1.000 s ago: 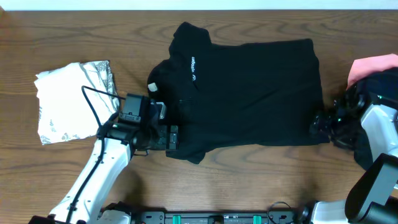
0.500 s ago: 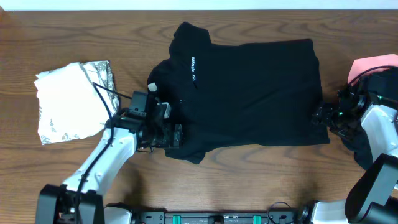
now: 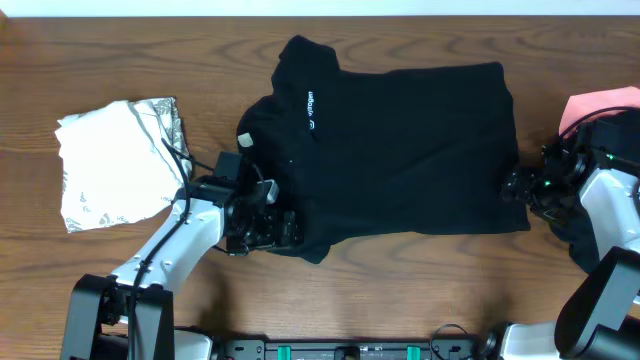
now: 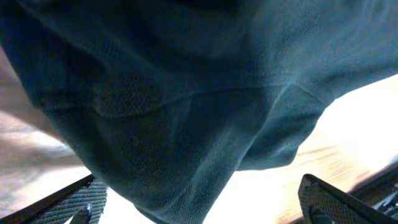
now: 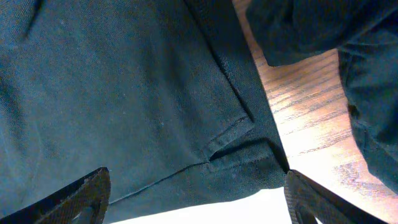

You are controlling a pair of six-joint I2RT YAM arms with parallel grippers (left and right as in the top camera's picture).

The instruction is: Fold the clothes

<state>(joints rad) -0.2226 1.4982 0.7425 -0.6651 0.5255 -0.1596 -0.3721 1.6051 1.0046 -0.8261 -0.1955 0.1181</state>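
A black short-sleeved shirt (image 3: 400,150) with a small white logo (image 3: 310,108) lies spread across the middle of the table. My left gripper (image 3: 275,228) is at its lower-left sleeve. In the left wrist view the fingers (image 4: 199,205) are open wide, with black fabric (image 4: 186,124) lying below them. My right gripper (image 3: 520,190) is at the shirt's lower-right corner. In the right wrist view its fingers (image 5: 196,199) are open around the hem corner (image 5: 242,155). A folded white, grey-printed garment (image 3: 115,160) lies at the left. A pink piece (image 3: 600,105) lies at the right edge.
More dark fabric (image 5: 373,124) lies on the wood beside the shirt's right corner, under my right arm (image 3: 610,210). Bare wooden table (image 3: 420,290) shows along the front edge and between the white garment and the shirt.
My left gripper has moved right and a little toward the front, onto the shirt's lower-left sleeve. My right gripper has shifted slightly at the shirt's right corner. The shirt lies as before.
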